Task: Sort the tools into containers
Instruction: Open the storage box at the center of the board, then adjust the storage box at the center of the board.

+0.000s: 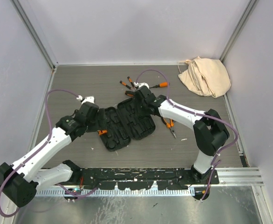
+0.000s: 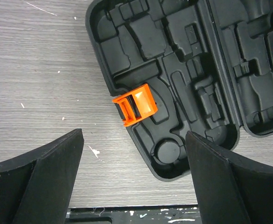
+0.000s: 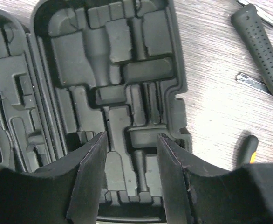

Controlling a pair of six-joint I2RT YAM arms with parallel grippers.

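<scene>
The black tool case (image 1: 127, 126) lies open flat mid-table, its moulded slots showing no tools. Its orange latch (image 2: 135, 105) sticks out at the left half's edge. My left gripper (image 1: 92, 118) hovers over the case's left edge; in the left wrist view the left gripper (image 2: 135, 156) stands wide open with bare table and the case's corner (image 2: 174, 158) between the fingers. My right gripper (image 3: 132, 140) hangs over the right half of the case (image 3: 113, 79), open, holding nothing. Orange-handled screwdrivers (image 1: 126, 84) lie behind the case and pliers (image 1: 169, 125) lie to its right.
A beige cloth bag (image 1: 205, 75) sits in the back right corner. Another orange-handled tool (image 1: 161, 85) lies behind the right arm. A black-handled tool (image 3: 262, 46) and a metal bit (image 3: 252, 82) lie on the table beside the case. Grey walls enclose the table.
</scene>
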